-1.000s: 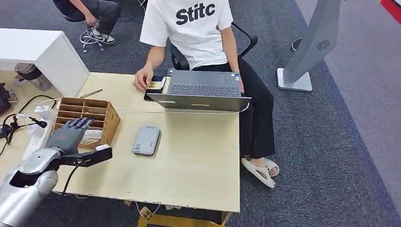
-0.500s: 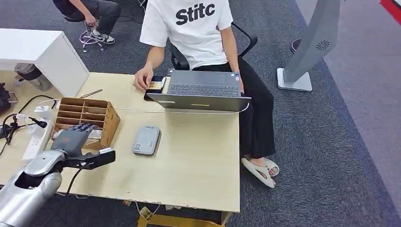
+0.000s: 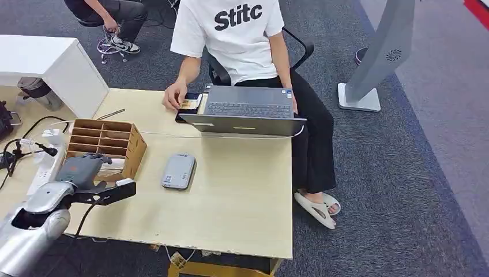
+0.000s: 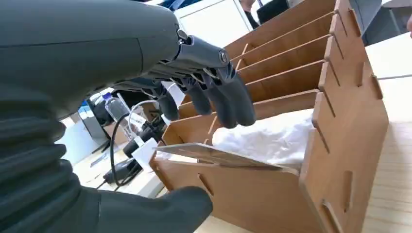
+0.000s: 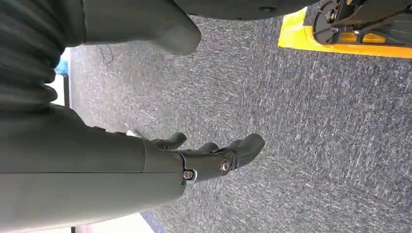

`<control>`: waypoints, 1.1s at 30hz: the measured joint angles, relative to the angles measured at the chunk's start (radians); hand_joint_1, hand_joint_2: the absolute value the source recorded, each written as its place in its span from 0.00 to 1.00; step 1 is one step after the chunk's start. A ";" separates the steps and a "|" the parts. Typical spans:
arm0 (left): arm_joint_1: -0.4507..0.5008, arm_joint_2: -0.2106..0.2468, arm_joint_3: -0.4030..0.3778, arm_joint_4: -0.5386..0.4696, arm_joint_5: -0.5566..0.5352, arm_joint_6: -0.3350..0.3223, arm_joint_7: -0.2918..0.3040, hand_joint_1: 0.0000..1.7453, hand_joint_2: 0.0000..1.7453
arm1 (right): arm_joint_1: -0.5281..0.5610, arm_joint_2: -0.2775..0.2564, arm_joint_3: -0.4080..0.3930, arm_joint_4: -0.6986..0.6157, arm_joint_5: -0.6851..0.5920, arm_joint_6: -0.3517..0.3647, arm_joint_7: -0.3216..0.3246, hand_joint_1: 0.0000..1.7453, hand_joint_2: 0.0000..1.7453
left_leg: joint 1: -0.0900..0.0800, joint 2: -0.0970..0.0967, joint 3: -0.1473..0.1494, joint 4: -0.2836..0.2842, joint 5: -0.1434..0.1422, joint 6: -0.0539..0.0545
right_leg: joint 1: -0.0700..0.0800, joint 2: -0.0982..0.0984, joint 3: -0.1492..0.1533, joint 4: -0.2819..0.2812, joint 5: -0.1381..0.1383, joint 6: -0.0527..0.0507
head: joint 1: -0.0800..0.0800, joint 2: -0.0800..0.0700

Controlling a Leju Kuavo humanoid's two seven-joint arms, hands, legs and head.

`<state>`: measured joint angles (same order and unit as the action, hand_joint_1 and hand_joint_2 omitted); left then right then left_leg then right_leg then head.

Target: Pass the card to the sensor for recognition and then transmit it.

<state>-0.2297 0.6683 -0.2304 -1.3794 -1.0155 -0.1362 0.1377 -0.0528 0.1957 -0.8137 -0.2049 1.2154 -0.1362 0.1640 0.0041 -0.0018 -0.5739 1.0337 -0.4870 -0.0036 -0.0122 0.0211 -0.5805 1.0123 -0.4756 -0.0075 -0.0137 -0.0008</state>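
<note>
Grey carpet [image 3: 403, 173] surrounds a pale wooden table [image 3: 230, 202], at whose far edge a person in a white shirt [image 3: 230, 34] is seated behind an open laptop [image 3: 245, 112]; one of the person's hands [image 3: 171, 99] is rested beside a dark device just by the laptop. A grey card sensor [image 3: 178, 171] is laid flat near the middle of the table, just beside a brown slotted wooden organiser [image 3: 109, 141]; to the organiser's other side a white power strip [image 3: 43, 167] with black cables is seen. The left hand [image 3: 83, 168] is held over the nearest compartment of the organiser, its dark fingers [image 4: 228, 99] curved downward and slightly spread above the compartment, the thumb [image 4: 160, 213] kept apart outside the front wall; nothing is gripped. The card [image 4: 214, 155] is seen in the left wrist view as a thin flat plate lying tilted in that nearest compartment, resting along the front wall, next to crumpled white material [image 4: 272, 141]; the fingertips are close above it, though whether it is touched cannot be told. The right hand [image 5: 209, 158] is hung above the carpet, its fingers loosely curled and apart, with nothing held. A grey stand [image 3: 380, 57] is placed on the carpet well apart from the table.
</note>
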 joint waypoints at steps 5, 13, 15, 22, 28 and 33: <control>0.000 -0.001 0.000 0.000 -0.019 0.001 0.008 0.76 1.00 | 0.000 0.000 -0.001 0.000 0.000 0.000 0.000 0.00 1.00 | 0.000 0.000 0.000 0.000 0.000 0.000 | 0.000 0.000 0.000 0.000 0.000 0.000 | 0.000 0.000; -0.001 -0.031 0.000 0.003 -0.113 0.091 0.034 1.00 1.00 | 0.000 0.001 -0.005 0.000 0.006 0.002 0.000 0.00 1.00 | 0.000 0.000 0.000 0.000 0.000 0.000 | 0.000 0.000 0.000 0.000 0.000 0.000 | 0.000 0.000; -0.001 -0.045 0.000 0.008 -0.141 0.128 0.034 1.00 1.00 | -0.001 0.001 -0.005 0.000 0.010 0.003 -0.001 0.00 1.00 | 0.000 0.000 0.000 0.000 0.000 0.000 | 0.000 0.000 0.000 0.000 0.000 0.000 | 0.000 0.000; 0.004 -0.087 0.000 0.027 -0.195 0.244 0.027 1.00 1.00 | -0.001 0.001 -0.005 0.000 0.019 0.007 -0.007 0.00 1.00 | 0.000 0.000 0.000 0.000 0.000 0.000 | 0.000 0.000 0.000 0.000 0.000 0.000 | 0.000 0.000; 0.018 -0.117 0.033 0.030 -0.212 0.390 -0.015 1.00 1.00 | -0.001 0.001 -0.005 0.000 0.027 0.005 -0.008 0.00 1.00 | 0.000 0.000 0.000 0.000 0.000 0.000 | 0.000 0.000 0.000 0.000 0.000 0.000 | 0.000 0.000; 0.054 -0.161 0.126 -0.059 -0.123 0.598 -0.097 1.00 1.00 | -0.001 0.001 -0.005 0.000 0.035 0.000 -0.010 0.00 1.00 | 0.000 0.000 0.000 0.000 0.000 0.000 | 0.000 0.000 0.000 0.000 0.000 0.000 | 0.000 0.000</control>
<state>-0.1758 0.5069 -0.1047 -1.4380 -1.1381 0.4621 0.0406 -0.0539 0.1968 -0.8190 -0.2049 1.2508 -0.1362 0.1537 0.0040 -0.0019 -0.5742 1.0337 -0.4870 -0.0036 -0.0122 0.0210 -0.5804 1.0122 -0.4755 -0.0077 -0.0141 -0.0004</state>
